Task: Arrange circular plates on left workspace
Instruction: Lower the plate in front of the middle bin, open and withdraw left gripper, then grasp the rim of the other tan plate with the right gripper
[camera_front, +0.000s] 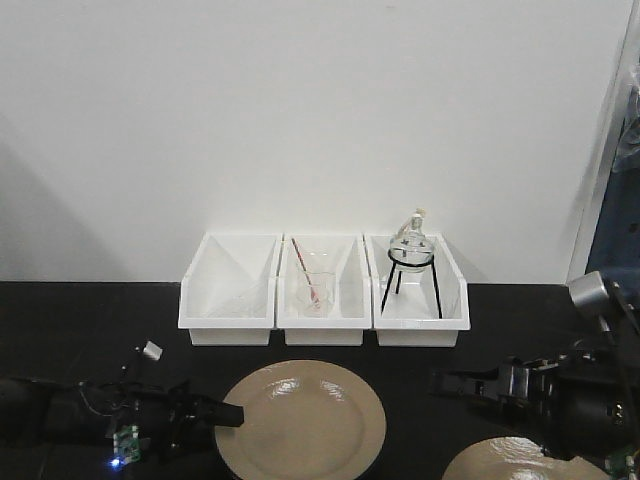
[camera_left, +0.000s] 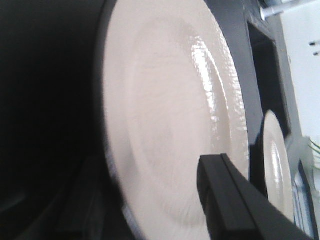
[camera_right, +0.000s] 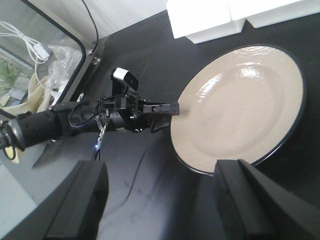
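Plate one (camera_front: 300, 420): is lying flat at the middle of the countertop (camera_front: 80, 330), near its front edge and just ahead of the middle bin.
Plate two (camera_front: 505, 462): is lying at the front right corner, partly cut off by the picture, well apart from plate one.
Left gripper (camera_right: 169, 108): is sitting low at the front left. One finger (camera_left: 225, 197) is lying across plate one's left rim, but the jaws are standing open, not pinching the rim.
Right gripper (camera_right: 162, 169): is hovering to the right of plate one, jaws standing wide apart and holding nothing.
Bins (camera_front: 325, 325): three are standing in a row toward the back edge. The middle one is holding a beaker (camera_front: 318, 292), the right one a flask (camera_front: 411, 245) on a stand.
Step, as judged: the left arm is letting go of plate one and drawing back.
Progress, as judged: neither plate is sitting on the left side yet.
Risk, slip: the rim is thin and glossy, so a shallow pinch could let the plate tip out and drop.
Risk, drag: pulling it flat could scrape it, or swing it toward the bins and their glassware.
Risk, crowding: both arms are working near plate one, and a careless sweep could be bringing them together.
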